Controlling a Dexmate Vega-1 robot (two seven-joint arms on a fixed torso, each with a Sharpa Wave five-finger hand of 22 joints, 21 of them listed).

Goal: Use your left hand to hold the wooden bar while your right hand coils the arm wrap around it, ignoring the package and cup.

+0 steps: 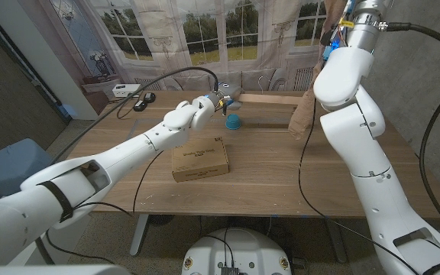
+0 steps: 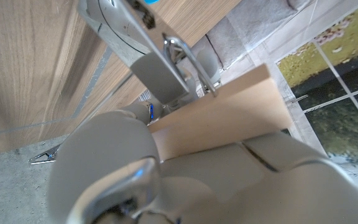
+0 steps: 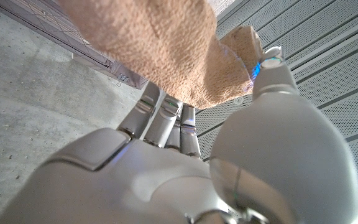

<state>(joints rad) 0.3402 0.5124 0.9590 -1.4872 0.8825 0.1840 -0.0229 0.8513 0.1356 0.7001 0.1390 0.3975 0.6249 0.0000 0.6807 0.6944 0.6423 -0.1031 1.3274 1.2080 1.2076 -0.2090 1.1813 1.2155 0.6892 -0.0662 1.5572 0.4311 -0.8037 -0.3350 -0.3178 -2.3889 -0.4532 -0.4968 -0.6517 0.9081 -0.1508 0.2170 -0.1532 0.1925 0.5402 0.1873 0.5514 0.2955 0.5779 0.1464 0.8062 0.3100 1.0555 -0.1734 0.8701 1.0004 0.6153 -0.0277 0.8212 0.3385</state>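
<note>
My left hand (image 1: 208,105) reaches out over the middle of the table and grips one end of the pale wooden bar (image 1: 270,97), which runs off to the right. In the left wrist view the bar (image 2: 229,118) lies between the fingers of my left hand (image 2: 166,180). My right hand (image 1: 332,36) is raised high at the back right and holds the tan arm wrap (image 1: 302,114), which hangs down to the bar's far end. The right wrist view shows the wrap (image 3: 160,43) pinched against my right hand (image 3: 197,162).
A brown cardboard package (image 1: 200,160) lies on the table in front of my left hand. A small blue cup (image 1: 234,121) stands just behind it. Black gear and cables (image 1: 140,99) sit at the back left. A blue chair (image 1: 6,164) stands left of the table.
</note>
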